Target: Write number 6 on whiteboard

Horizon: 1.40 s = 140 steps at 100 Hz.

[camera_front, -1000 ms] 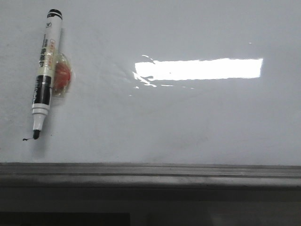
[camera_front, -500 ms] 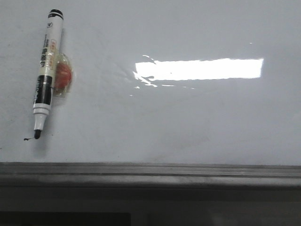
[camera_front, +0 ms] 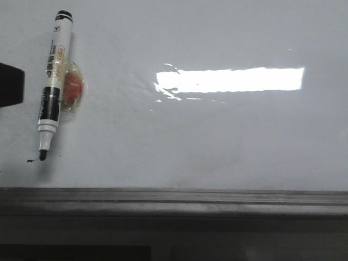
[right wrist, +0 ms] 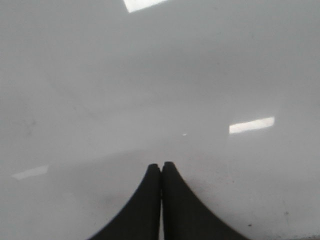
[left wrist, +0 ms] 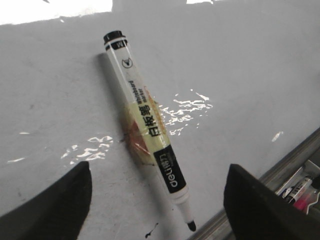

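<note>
The whiteboard (camera_front: 217,141) is glossy white and reflects a bright rectangular light. No number 6 shows on it; there is only a tiny black smudge (camera_front: 32,160) by the marker's tip. An uncapped black-and-white marker (camera_front: 51,81) lies on the board at the left, tip toward the near edge. Clear tape holds an orange-red lump (camera_front: 72,86) against it. My left gripper (left wrist: 157,172) is open above the marker (left wrist: 145,115), one finger on each side, not touching it. A dark part of it shows at the front view's left edge (camera_front: 11,84). My right gripper (right wrist: 161,165) is shut and empty over bare board (right wrist: 150,75).
The board's grey metal frame (camera_front: 174,198) runs along the near edge. In the left wrist view a tray beyond the frame holds other markers (left wrist: 300,187).
A dark part of my left gripper has come into the front view at its left edge, beside the marker. The marker and the smudge have not moved.
</note>
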Each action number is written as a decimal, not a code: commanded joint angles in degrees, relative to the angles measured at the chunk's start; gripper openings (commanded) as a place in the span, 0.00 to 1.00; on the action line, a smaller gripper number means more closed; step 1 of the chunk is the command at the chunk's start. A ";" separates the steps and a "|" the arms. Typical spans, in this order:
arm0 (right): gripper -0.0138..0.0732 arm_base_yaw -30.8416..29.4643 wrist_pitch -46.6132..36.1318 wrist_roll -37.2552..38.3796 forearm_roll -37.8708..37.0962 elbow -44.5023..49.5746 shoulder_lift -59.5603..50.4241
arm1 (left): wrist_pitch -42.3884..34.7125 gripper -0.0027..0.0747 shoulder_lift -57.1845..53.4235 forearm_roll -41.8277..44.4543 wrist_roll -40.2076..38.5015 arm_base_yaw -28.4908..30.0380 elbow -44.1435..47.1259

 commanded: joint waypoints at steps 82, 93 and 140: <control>0.10 -0.32 -4.69 0.00 0.49 -1.97 1.13 | -3.11 0.07 17.52 -11.21 -6.36 -1.76 -7.75; 0.10 -0.32 -7.61 0.00 0.64 -1.97 1.13 | -3.38 0.01 17.52 -11.21 -6.36 -1.76 -7.75; 0.10 12.57 3.07 -12.30 3.88 -6.56 1.13 | 10.26 0.01 12.48 0.98 -5.97 -2.23 -13.79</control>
